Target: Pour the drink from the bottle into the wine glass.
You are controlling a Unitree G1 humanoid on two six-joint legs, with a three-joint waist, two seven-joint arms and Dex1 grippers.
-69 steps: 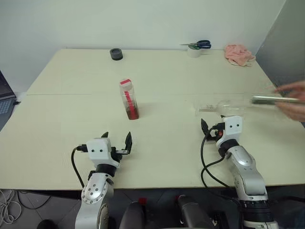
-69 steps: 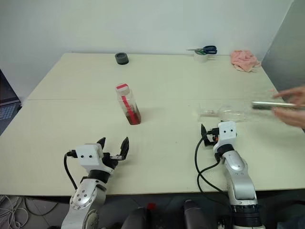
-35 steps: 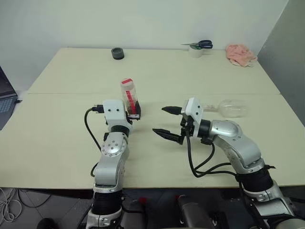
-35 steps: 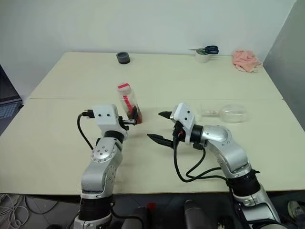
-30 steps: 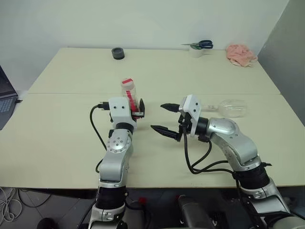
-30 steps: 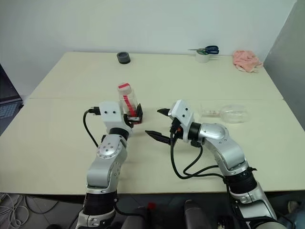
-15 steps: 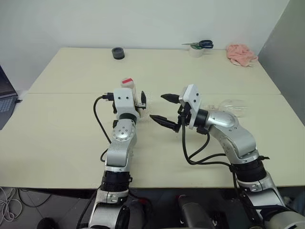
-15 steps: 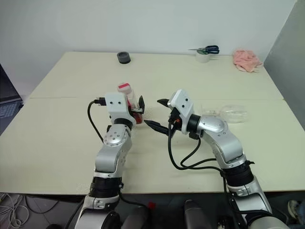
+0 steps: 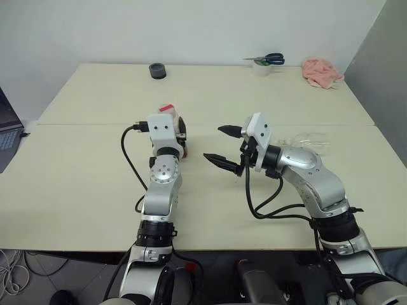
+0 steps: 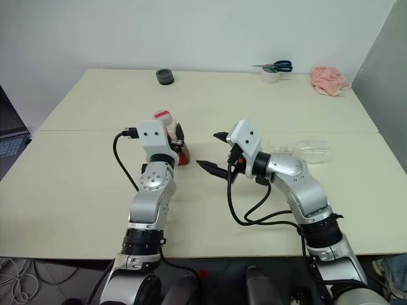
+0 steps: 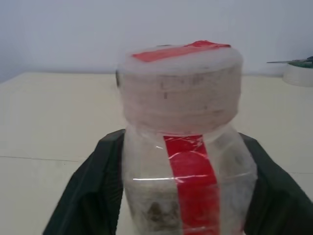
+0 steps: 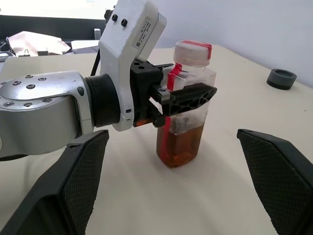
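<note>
The bottle [image 12: 184, 108], clear with a white cap and a red label strip, stands on the table left of centre. The amber drink [image 12: 178, 143] fills its lower part. My left gripper [image 9: 180, 135] is shut on the bottle's upper body, one black finger [image 11: 93, 191] on each side. My right gripper [image 9: 218, 143] hovers open just right of the bottle, pointing at it, with nothing between its fingers. The wine glass [image 10: 313, 150] lies on its side on the table, further right, beyond my right forearm.
Along the table's [image 9: 89, 159] far edge are a black roll [image 9: 156, 71], scissors on a white roll [image 9: 262, 64] and a pink cloth [image 9: 321, 71]. A laptop's corner [image 9: 6, 130] shows at the far left.
My left gripper reached forward around the bottle and closed on it. My right arm swung in from the right, open. A person's hand withdrew.
</note>
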